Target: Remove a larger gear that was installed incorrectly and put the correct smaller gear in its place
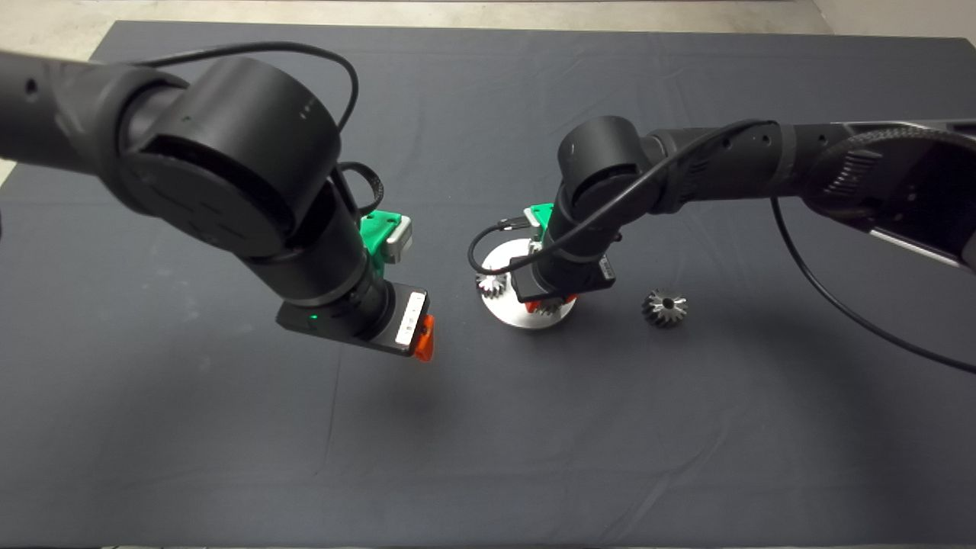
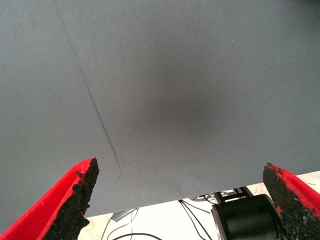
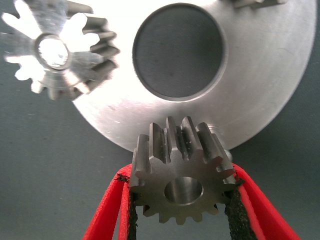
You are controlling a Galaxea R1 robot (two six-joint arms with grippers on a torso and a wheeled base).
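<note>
Meanwhile the right hand (image 3: 182, 212) pinches the smaller gear (image 3: 182, 172) at the round plate's (image 3: 270, 90) edge; left hand (image 2: 177, 200) spread.

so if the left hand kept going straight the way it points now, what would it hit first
Probably just the dark mat. The open left hand faces bare fabric, with nothing between its red fingers; the round silver metal plate with its gears sits off to one side.
</note>
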